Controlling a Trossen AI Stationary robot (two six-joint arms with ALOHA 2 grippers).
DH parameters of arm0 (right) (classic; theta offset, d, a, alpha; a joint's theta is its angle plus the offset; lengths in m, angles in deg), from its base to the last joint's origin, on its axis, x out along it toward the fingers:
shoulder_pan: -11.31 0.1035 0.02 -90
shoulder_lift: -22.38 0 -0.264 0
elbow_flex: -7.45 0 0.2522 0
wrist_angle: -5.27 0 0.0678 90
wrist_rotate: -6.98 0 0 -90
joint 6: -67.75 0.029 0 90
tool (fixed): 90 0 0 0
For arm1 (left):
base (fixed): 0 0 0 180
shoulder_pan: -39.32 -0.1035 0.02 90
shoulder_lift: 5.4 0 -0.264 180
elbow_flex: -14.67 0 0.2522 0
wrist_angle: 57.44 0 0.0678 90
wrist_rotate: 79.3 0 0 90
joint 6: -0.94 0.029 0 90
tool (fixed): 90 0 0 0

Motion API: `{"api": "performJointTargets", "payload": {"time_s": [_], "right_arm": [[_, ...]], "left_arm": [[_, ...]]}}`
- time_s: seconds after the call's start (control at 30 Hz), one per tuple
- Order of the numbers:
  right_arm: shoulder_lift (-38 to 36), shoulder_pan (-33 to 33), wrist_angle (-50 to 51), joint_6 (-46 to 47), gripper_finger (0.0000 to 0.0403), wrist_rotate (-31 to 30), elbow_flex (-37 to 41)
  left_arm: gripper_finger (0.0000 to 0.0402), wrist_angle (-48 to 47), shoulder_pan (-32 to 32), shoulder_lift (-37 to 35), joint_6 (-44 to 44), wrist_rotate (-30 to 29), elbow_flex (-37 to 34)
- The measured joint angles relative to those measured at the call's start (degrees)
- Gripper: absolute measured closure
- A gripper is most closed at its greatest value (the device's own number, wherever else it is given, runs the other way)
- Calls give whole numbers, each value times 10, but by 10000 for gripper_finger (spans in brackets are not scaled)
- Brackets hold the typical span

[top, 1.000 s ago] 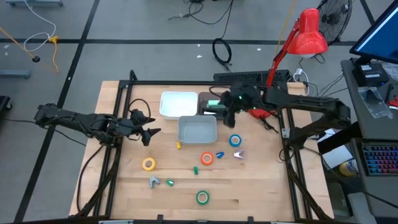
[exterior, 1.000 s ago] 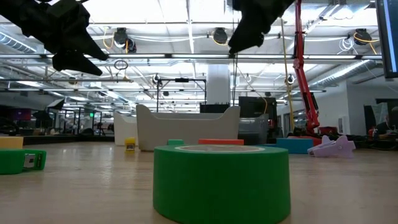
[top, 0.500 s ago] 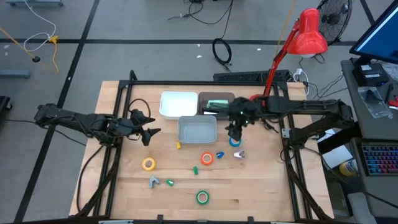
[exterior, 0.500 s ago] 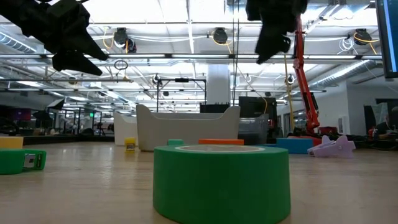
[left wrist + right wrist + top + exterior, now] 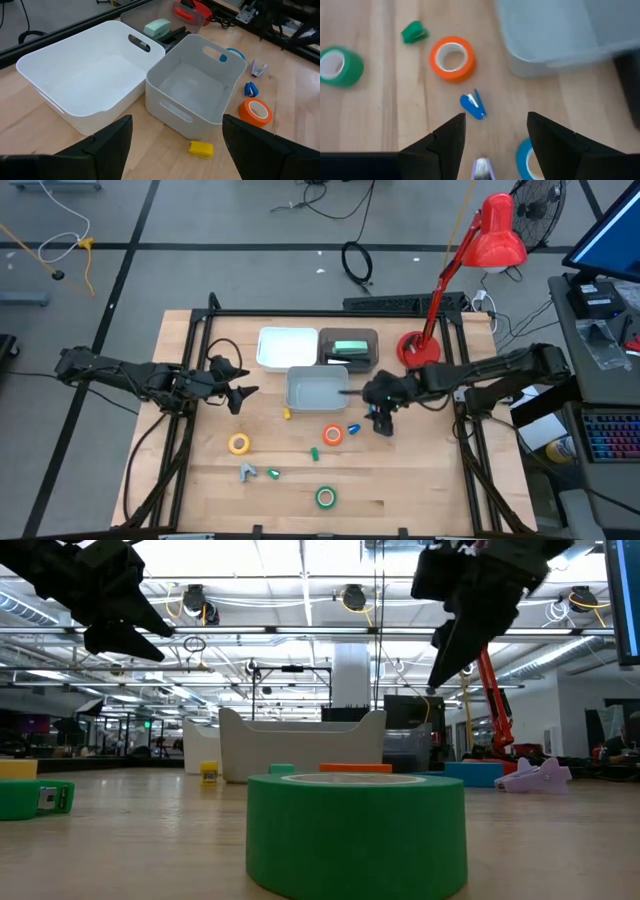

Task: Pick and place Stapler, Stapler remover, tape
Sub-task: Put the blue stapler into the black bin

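A mint-green stapler lies in the dark bin at the far side. Tape rolls lie flat on the table: yellow, orange, green and blue. Small staple removers lie among them: blue, purple, green. My right gripper hangs open above the blue tape and the purple remover, tipped down, holding nothing. My left gripper waits open, off the table, left of the grey bin.
A white bin and a grey bin stand near the middle and hold nothing that shows. A small yellow piece lies by the grey bin, a grey one at the near left. A red lamp stands far right.
My right gripper has swung from above the dark bin toward the table's near edge and down, past the grey bin's right side, to a spot over the blue tape. It has tipped further downward. Nothing on the table has moved.
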Motion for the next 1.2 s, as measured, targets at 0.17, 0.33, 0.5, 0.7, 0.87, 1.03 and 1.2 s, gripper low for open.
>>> {"api": "performJointTargets", "payload": {"time_s": [0.17,0.33,0.5,0.7,0.87,1.03,1.2], "right_arm": [[0,15,-87,-85,200,1,51],[0,21,-159,-142,200,1,89],[8,21,-176,-171,200,3,96],[51,24,-177,-180,200,46,97],[86,25,-200,-203,200,45,96],[108,25,-227,-215,200,45,96],[110,24,-239,-217,200,45,96]], "left_arm": [[94,0,0,0,0,0,0],[94,0,0,0,0,0,0],[94,0,0,0,-8,0,0],[94,0,0,0,-15,0,0],[94,0,0,0,-15,0,0],[94,0,0,0,-15,0,0],[94,1,0,0,-15,0,0]]}}
